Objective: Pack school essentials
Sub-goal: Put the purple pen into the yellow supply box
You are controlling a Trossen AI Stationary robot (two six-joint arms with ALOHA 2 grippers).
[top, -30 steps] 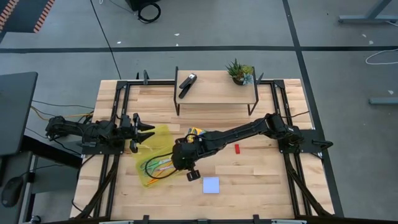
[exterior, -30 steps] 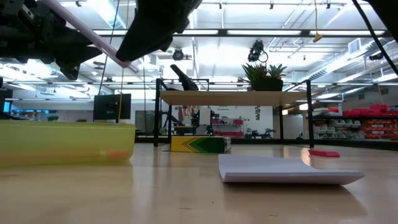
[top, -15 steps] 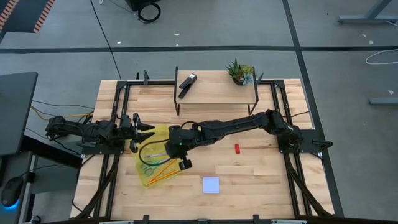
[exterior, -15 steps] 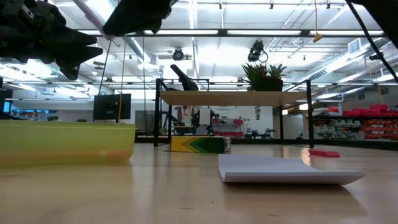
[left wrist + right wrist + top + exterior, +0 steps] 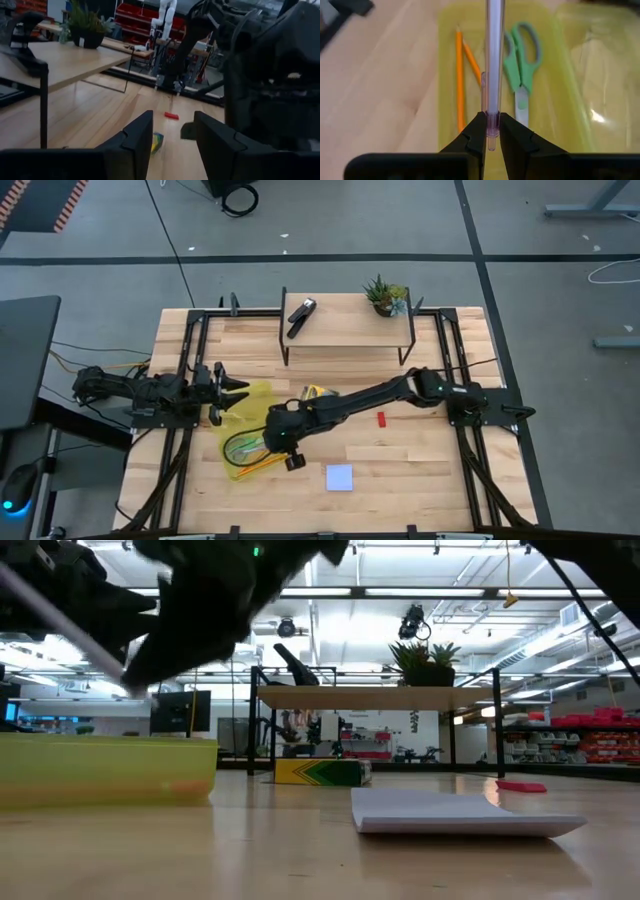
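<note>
An open yellow-green case [image 5: 243,448] lies at the table's left-centre. It holds two orange pencils [image 5: 461,75] and green-handled scissors [image 5: 522,60]. My right gripper [image 5: 491,131] hovers over the case, shut on a pale clear pen [image 5: 494,60], which also shows slanting in the low view [image 5: 60,625]. My left gripper [image 5: 172,145] is open at the case's far-left side, by its lid [image 5: 254,394]. The crayon box [image 5: 315,392], red block [image 5: 381,418] and blue note pad [image 5: 339,477] lie flat on the table. My right gripper pinches the pen near its back end [image 5: 492,122] between the two fingers. The pen runs crosswise to the fingers and its long part sticks out away from their tips. It is lifted clear above the case and slants up toward the table's left.
A low wooden shelf [image 5: 345,330] at the far side carries a black stapler [image 5: 301,315] and a small potted plant [image 5: 385,295]. Black rails [image 5: 455,395] frame the table. Bare wood lies right of the note pad and near the front edge.
My right gripper, holding the pen, swung from beside the note pad toward the table's left, over the case, then drew back a little toward the near edge. In the low view the pen rose and then tipped lower toward the case.
</note>
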